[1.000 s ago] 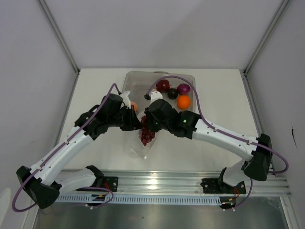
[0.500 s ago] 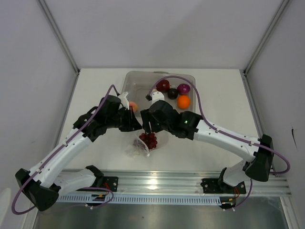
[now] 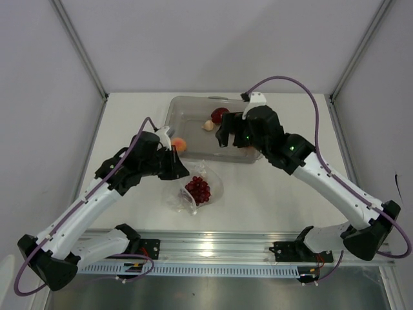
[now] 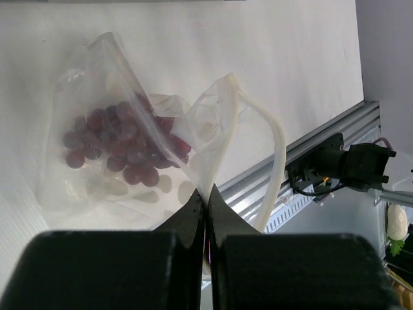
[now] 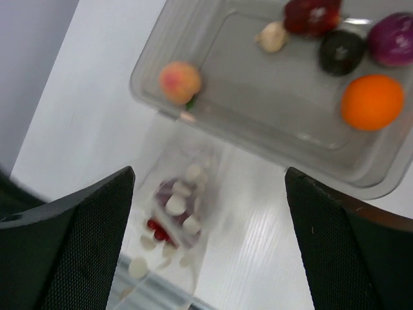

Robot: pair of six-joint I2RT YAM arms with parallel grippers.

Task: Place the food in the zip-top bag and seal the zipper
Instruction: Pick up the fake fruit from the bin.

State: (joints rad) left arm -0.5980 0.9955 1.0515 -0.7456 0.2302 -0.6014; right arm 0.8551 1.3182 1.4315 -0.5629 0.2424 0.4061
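Observation:
The clear zip-top bag (image 3: 205,187) lies on the table in front of the tray, with the dark red grape bunch (image 3: 197,189) inside it. My left gripper (image 3: 186,172) is shut on the bag's edge (image 4: 205,184). The grape bunch (image 4: 119,147) shows through the plastic, and a thicker strip (image 4: 226,119) runs along the bag's mouth. My right gripper (image 5: 208,177) is open and empty above the tray's near edge. In the tray are a peach (image 5: 179,82), beige bulb (image 5: 272,37), dark red fruit (image 5: 311,14), blackish fruit (image 5: 342,51), purple ball (image 5: 390,39) and orange (image 5: 372,101).
The grey translucent tray (image 3: 187,106) stands at the back middle of the table. My right arm (image 3: 303,161) covers its right part in the top view. White walls close the table on three sides, and a metal rail (image 3: 213,248) runs along the near edge.
My right gripper opened, left the grape bunch in the bag and drew back over the tray. My left gripper stays shut on the bag's edge, shifted slightly left.

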